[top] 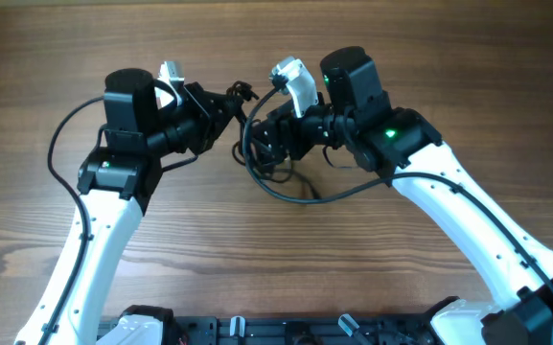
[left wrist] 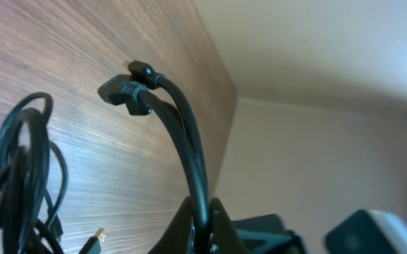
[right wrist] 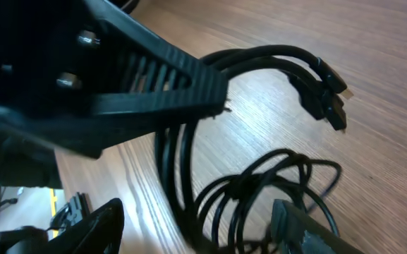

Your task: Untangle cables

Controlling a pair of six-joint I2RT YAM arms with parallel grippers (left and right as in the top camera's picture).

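i have the left arm point(top: 89, 235) reaching in from the near edge with its wrist bent to the right. the left tool point(top: 230, 102) is pinched fully closed on the cables point(left wrist: 189, 148). the right arm point(top: 477, 211) angles in opposite it. the right tool point(right wrist: 168, 152) has its fingers point(right wrist: 161, 92) spread well apart, near the left tool.
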